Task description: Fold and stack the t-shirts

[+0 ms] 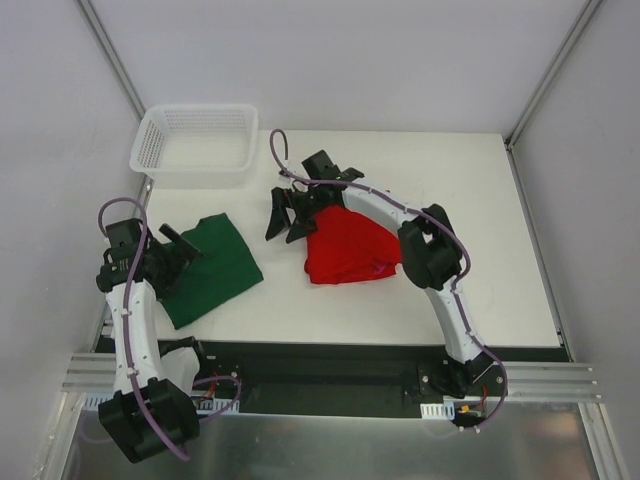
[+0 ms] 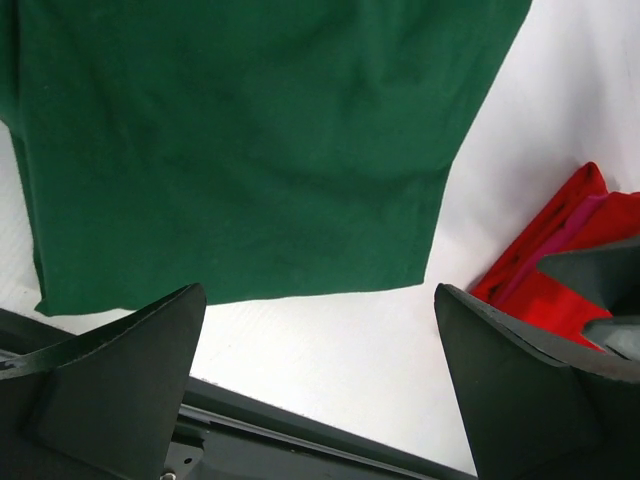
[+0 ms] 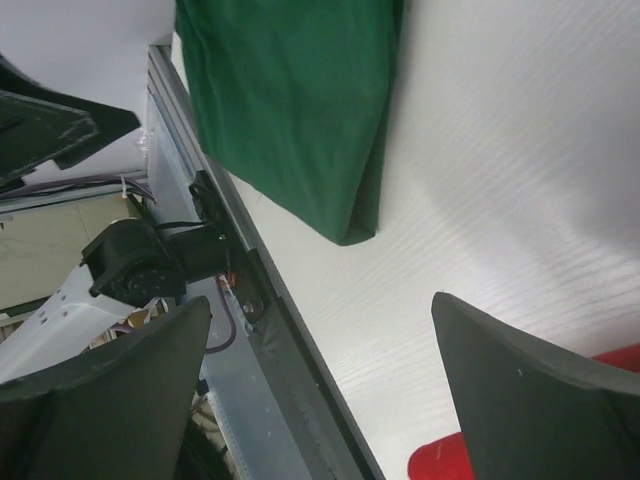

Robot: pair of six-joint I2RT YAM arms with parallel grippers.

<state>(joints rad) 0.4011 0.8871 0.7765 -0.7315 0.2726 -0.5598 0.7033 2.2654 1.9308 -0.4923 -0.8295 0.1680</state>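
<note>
A dark green t-shirt (image 1: pixel 212 268) lies folded flat at the table's left front. A red t-shirt (image 1: pixel 345 246) lies bunched in a rough fold near the middle. My left gripper (image 1: pixel 186 250) hovers open over the green shirt's left edge, holding nothing. In the left wrist view the green t-shirt (image 2: pixel 250 150) fills the top, the red t-shirt (image 2: pixel 565 255) shows at right, and bare table lies between the open gripper (image 2: pixel 318 296). My right gripper (image 1: pixel 281 235) stands open just left of the red shirt, empty. The right wrist view shows the green t-shirt (image 3: pixel 290 100), a red t-shirt corner (image 3: pixel 440 467) and the open gripper (image 3: pixel 320 305).
A white mesh basket (image 1: pixel 196 146) stands at the back left, beyond the green shirt. The table's dark front rail (image 1: pixel 330 350) runs along the near edge. White walls close in both sides. The left arm's base (image 3: pixel 140 265) shows in the right wrist view.
</note>
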